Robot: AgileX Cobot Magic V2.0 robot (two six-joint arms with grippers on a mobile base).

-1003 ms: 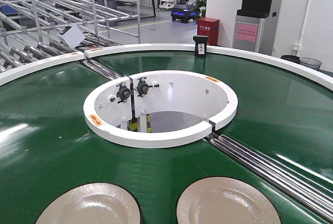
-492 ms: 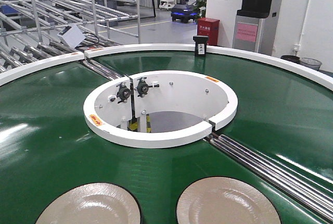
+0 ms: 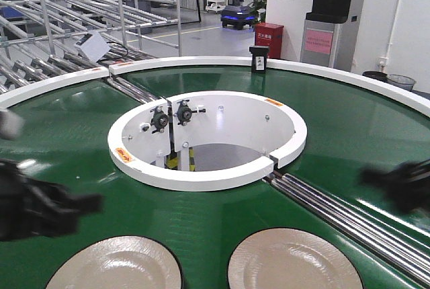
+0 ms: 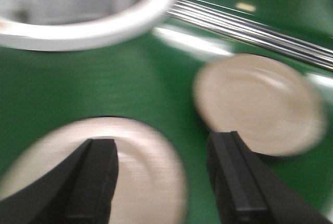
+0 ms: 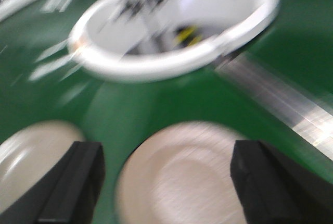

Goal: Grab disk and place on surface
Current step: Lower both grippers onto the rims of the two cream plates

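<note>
Left gripper (image 4: 161, 143): jaws spread, left disk (image 4: 138, 166) at 7 o'clock. Right gripper (image 5: 166, 151): jaws spread, right disk (image 5: 182, 177) at 6 o'clock, centred.

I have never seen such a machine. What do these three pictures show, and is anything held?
It is a robot with two arms, each ending in a gripper. The front picture looks over a green conveyor belt with a white ring in its middle; the dark blurs are the left arm and the right arm. The other two come from wrist cameras: the left gripper and the right gripper both stand open. The left disk and the right disk, both beige, lie on the belt. Nothing is held.
</note>
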